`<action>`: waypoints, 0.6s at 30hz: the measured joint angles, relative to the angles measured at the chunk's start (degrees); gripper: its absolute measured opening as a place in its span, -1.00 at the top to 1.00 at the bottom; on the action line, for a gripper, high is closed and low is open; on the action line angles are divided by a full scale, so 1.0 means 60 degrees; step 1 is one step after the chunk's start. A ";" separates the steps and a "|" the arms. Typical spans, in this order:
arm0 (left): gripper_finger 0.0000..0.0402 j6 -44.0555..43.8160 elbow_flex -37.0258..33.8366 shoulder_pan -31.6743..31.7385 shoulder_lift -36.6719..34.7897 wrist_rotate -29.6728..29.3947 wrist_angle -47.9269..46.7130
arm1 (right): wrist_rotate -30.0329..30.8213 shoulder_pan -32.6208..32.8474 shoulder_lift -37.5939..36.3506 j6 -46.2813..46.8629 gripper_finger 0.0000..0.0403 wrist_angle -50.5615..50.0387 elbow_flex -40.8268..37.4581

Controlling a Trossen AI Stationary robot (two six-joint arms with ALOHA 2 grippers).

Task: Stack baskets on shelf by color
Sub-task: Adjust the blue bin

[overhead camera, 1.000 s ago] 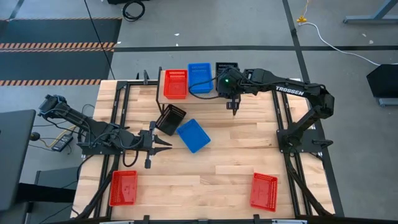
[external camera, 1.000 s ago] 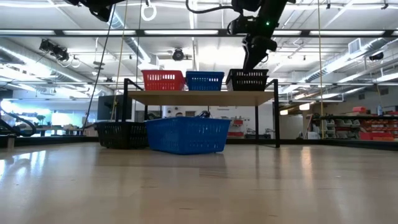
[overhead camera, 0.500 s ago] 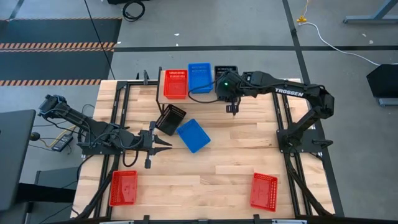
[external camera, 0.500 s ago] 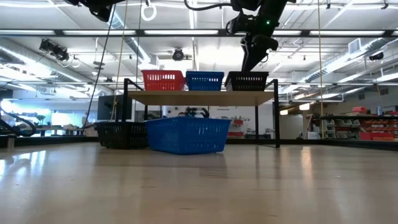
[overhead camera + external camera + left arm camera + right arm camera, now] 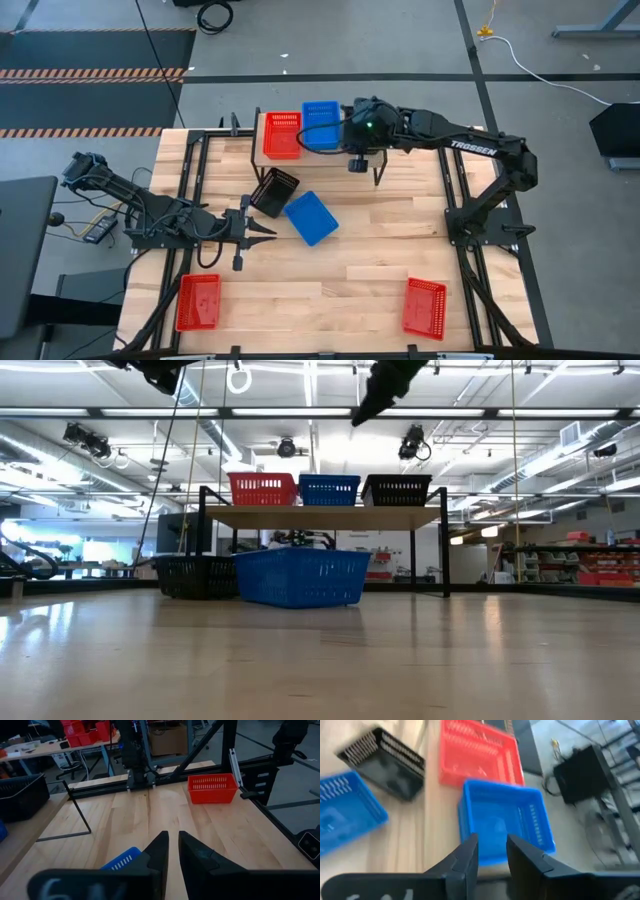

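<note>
the black basket on the shelf (image 5: 262, 150) is hidden in the high view under the right arm's wrist; the low view and the left wrist view show it (image 5: 398, 490), standing at the shelf's right end beside the blue basket (image 5: 321, 125) in the middle and the red basket (image 5: 282, 134) at the left end. whether any of these three holds a nested basket inside cannot be made out. the right gripper (image 5: 362, 172) hangs above the shelf's baskets, its jaws a little apart with nothing between them; in the low view it is mostly cut off at the picture's upper edge.

on the tabletop (image 5: 370, 240) just in front of the shelf, a loose black basket (image 5: 274, 191) lies tilted, touching or nearly touching a loose blue basket (image 5: 311, 217); both look empty. the left gripper (image 5: 255, 233) hangs well above the tabletop near the black one, jaws almost together, gripping nothing. two more red baskets sit well apart at the near corners, one left (image 5: 198, 301), one right (image 5: 424, 306), each empty and close to the tabletop's front edge. the remaining baskets are not in sight. the wide middle of the tabletop between the near red baskets and the loose pair lies bare.
</note>
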 joint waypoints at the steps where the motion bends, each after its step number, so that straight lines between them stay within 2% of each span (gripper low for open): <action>1: 0.76 -0.0003 0.0000 0.0000 0.0000 0.0003 0.0031 | -0.0112 -0.0003 0.0042 -0.0037 0.47 0.0071 0.0000; 13: 0.76 -0.0029 0.0000 -0.0011 0.0004 0.0003 0.0198 | -0.0438 -0.0639 0.1318 -0.0405 0.48 0.0681 -0.0018; 18: 0.74 -0.0046 0.0000 -0.0011 0.0001 0.0004 0.0165 | -0.1132 -0.1010 0.1604 -0.0359 0.48 0.0871 -0.0012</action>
